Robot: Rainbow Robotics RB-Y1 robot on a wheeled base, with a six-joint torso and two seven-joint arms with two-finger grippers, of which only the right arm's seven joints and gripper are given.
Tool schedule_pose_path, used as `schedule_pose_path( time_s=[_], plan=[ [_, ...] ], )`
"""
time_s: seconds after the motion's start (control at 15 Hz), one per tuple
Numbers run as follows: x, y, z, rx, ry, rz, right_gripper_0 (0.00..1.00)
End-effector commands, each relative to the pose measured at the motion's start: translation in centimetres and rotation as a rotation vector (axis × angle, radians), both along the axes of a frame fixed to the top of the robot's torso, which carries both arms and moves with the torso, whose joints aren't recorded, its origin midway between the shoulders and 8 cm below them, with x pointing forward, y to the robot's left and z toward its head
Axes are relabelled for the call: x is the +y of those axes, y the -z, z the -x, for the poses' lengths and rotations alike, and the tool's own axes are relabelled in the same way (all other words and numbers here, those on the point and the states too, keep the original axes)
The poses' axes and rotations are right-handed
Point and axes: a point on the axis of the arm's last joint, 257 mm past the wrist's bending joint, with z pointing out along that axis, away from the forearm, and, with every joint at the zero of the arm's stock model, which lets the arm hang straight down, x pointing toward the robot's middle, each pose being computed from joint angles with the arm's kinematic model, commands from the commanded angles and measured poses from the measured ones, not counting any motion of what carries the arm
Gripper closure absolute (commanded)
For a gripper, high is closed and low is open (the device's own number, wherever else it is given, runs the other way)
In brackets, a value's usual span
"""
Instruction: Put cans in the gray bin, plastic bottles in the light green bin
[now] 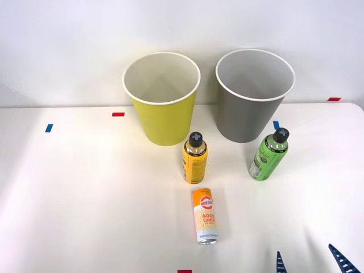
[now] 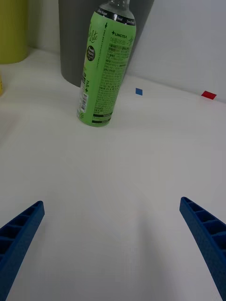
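Observation:
The orange-and-cream can [image 1: 205, 216] lies on its side on the white table, near the front centre. Behind it stands the yellow-orange bottle [image 1: 194, 158] with a black cap. The green-labelled bottle [image 1: 269, 155] [image 2: 104, 70] stands upright to the right, just in front of the gray bin [image 1: 250, 96] [image 2: 77, 42]. The light green bin [image 1: 163, 99] [image 2: 13, 30] stands to the left of the gray one. My right gripper [image 1: 310, 261] [image 2: 112, 244] is open at the front right edge, well short of the green bottle, with nothing between its fingers.
Small red [image 1: 118, 114] and blue [image 1: 49, 128] tape marks dot the table [image 1: 85, 199], with another red mark [image 1: 334, 99] at the far right. A pale wall rises right behind the bins. Bare table stretches to the left and front.

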Motion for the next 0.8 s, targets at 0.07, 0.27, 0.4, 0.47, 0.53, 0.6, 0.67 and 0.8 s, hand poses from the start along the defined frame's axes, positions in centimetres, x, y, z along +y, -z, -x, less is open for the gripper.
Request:
schedule_pose_path(
  time_s=[0.07, 0.27, 0.4, 0.47, 0.53, 0.6, 0.67, 0.8],
  plan=[
    [0.3, 1.9, 0.6, 0.033, 0.004, -0.022, 0.00],
    [1.6, -0.3, 0.2, -0.053, -0.024, -0.070, 0.00],
    [2.4, -1.1, -0.3, -0.088, -0.010, -0.157, 0.00],
    [2.6, -1.5, -0.6, -0.101, -0.005, -0.187, 0.00],
    [2.6, -1.9, -1.1, -0.118, -0.002, -0.214, 0.00],
    [2.6, -2.3, -1.6, -0.134, -0.001, -0.230, 0.00],
    [2.6, -2.6, -2.0, -0.148, 0.000, -0.246, 0.00],
    [2.7, -3.6, -3.2, -0.186, -0.007, -0.273, 0.00]
  ],
)
